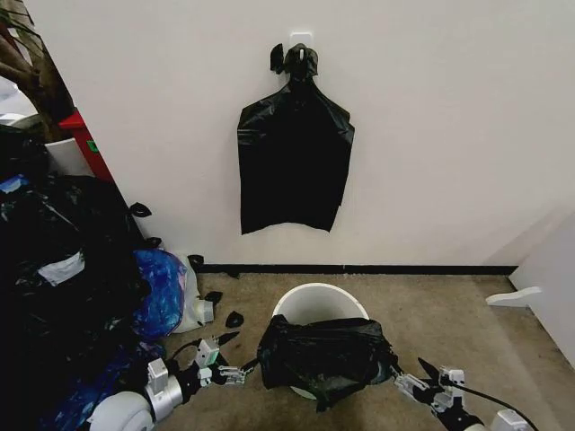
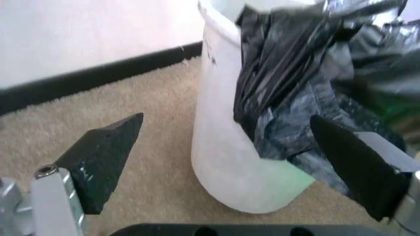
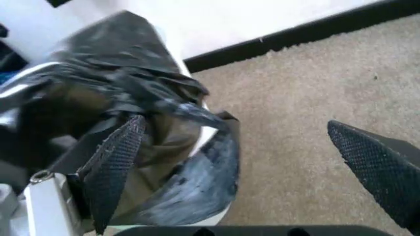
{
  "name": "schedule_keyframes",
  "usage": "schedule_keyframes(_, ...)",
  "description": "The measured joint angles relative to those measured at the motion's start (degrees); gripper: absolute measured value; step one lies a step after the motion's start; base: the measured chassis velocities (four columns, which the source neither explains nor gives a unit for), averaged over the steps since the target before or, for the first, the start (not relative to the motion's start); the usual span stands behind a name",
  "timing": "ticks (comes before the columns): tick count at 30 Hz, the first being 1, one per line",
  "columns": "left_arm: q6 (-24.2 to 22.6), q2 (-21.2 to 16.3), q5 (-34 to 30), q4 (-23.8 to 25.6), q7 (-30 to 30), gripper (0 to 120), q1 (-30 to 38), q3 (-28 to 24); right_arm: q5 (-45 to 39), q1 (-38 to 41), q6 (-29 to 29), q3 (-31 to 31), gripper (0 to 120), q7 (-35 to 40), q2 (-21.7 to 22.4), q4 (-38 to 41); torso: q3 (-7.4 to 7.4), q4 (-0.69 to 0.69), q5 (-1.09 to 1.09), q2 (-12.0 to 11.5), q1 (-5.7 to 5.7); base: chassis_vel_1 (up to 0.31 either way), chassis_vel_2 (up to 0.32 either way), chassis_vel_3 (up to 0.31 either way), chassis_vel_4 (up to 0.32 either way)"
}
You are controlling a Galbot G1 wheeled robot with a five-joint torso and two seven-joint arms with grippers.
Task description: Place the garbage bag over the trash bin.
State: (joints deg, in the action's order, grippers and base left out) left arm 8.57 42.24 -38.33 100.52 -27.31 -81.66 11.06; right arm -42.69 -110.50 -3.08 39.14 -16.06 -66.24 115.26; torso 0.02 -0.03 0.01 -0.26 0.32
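Note:
The round white trash bin (image 1: 310,299) stands on the carpet by the wall. The black garbage bag (image 1: 325,355) is draped across its near half and hangs down the front; the far part of the mouth still shows white. My left gripper (image 1: 235,353) is open just left of the bag. The left wrist view has its fingers (image 2: 105,157) spread wide, with the bin (image 2: 229,167) and bag (image 2: 295,73) beyond them. On the bag's right side, my right gripper (image 1: 411,370) is open too. Its fingers (image 3: 115,167) stand wide apart beside the bag (image 3: 131,98), holding nothing.
A flat bunch of black bags (image 1: 295,162) hangs from a wall hook above the bin. A big heap of black bags (image 1: 63,269), a blue bag (image 1: 160,292) and a white jug (image 1: 193,310) crowd the left. A white object (image 1: 514,296) lies at right on bare carpet.

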Motion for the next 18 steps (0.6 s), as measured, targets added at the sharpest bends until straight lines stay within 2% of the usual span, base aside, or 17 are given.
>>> schedule_keyframes(12, 0.11, -1.58, -3.86, 1.34, -7.8, 100, -0.62, 8.81, 0.86, -5.53, 3.06, 3.05, 100, -1.2, -0.26, 7.19, 0.0, -0.01, 0.0, 0.0, 0.0, 0.0, 0.0, 0.0, 0.0)
schedule_keyframes(15, -0.33, -1.46, -5.79, 3.26, -7.24, 100, -0.87, 10.61, 0.45, -6.15, 3.15, 4.26, 100, -1.18, -0.02, 9.8, 0.0, -0.01, 0.0, 0.0, 0.0, 0.0, 0.0, 0.0, 0.0)
schedule_keyframes(17, -1.63, -0.52, -7.37, 6.8, -2.87, 100, -0.77, 12.33, -0.46, -5.2, 1.5, 5.88, 100, 0.29, 0.74, 13.46, 0.0, -0.01, 0.0, 0.0, 0.0, 0.0, 0.0, 0.0, 0.0)
schedule_keyframes(18, -1.63, -0.52, -7.37, 6.8, -2.87, 100, -0.77, 12.33, -0.46, -5.2, 1.5, 5.88, 100, 0.29, 0.74, 13.46, 0.0, -0.01, 0.0, 0.0, 0.0, 0.0, 0.0, 0.0, 0.0)
